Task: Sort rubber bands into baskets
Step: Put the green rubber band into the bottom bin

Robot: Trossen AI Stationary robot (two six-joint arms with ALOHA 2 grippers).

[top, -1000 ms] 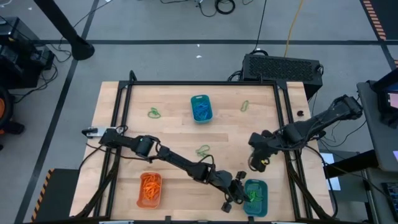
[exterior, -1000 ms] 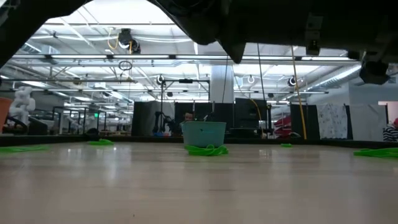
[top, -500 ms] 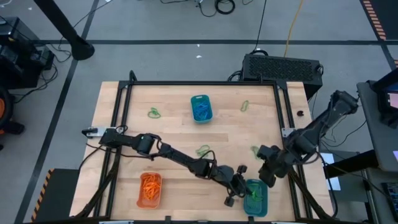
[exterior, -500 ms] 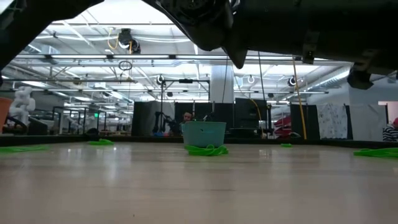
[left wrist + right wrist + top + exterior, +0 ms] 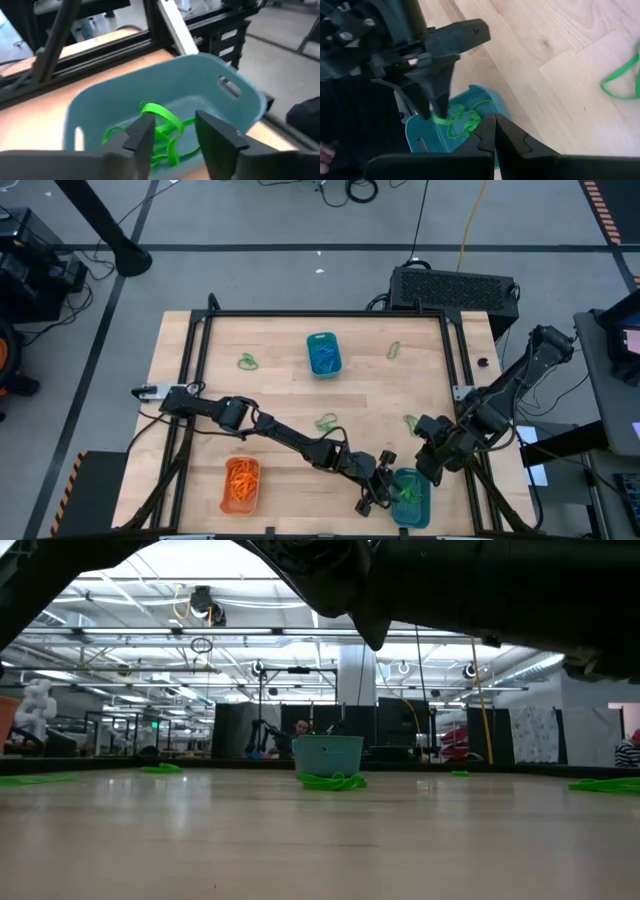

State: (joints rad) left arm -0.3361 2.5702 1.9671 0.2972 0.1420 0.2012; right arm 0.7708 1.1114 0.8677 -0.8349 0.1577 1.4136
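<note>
Since the earlier frames I see my right arm has swung away from the table's middle toward five o'clock, and my left fingers, pinched together a moment ago, have parted.

My left gripper (image 5: 172,137) hangs over the teal basket (image 5: 412,498) at five o'clock on the table (image 5: 280,395), jaws spread partway with a gap between them. A green rubber band (image 5: 162,116) sits right at the fingertips, above the other green bands (image 5: 150,145) already in that basket; I cannot tell whether it still touches a finger.

My right gripper (image 5: 492,127) is just beside the same basket on its twelve o'clock side, fingers pressed together on nothing.

The second teal basket (image 5: 322,353), with blue bands, sits at twelve o'clock; the orange basket (image 5: 241,484) at seven. Loose green bands lie near centre (image 5: 326,421), at ten (image 5: 246,361), one (image 5: 394,350) and three (image 5: 410,421).
</note>
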